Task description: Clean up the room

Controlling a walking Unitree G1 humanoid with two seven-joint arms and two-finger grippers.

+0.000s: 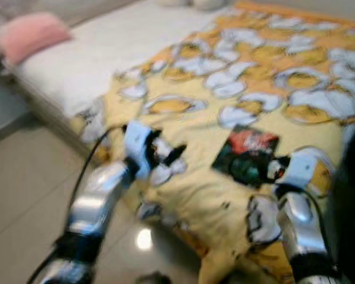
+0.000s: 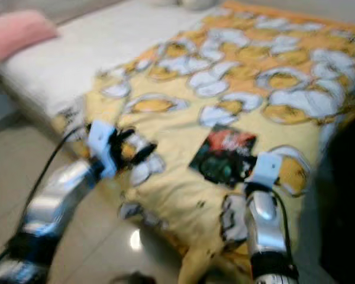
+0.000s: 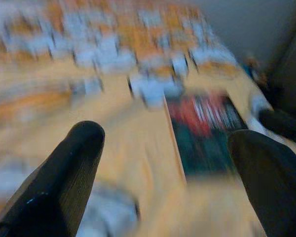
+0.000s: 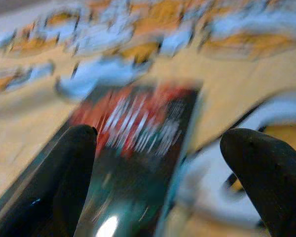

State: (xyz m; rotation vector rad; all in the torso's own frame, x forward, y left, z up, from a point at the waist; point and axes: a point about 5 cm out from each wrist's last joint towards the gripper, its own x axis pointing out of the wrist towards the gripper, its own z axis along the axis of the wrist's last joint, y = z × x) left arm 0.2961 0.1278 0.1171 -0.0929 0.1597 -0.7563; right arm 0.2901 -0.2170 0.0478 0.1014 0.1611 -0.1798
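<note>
Both end effectors, left (image 3: 163, 173) and right (image 4: 158, 173), gape over blanket, only the right one over book (image 1: 245, 155)

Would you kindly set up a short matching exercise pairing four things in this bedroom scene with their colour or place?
Things:
1. pillow
2. book
3. blanket
4. right claw

Descriptions:
A. yellow with white and orange patches
B. pink, at the far corner of the bed
C. open, poised over the book
D. dark cover with red, lying flat on the blanket

Pairs: 1-B, 2-D, 3-A, 4-C
</note>
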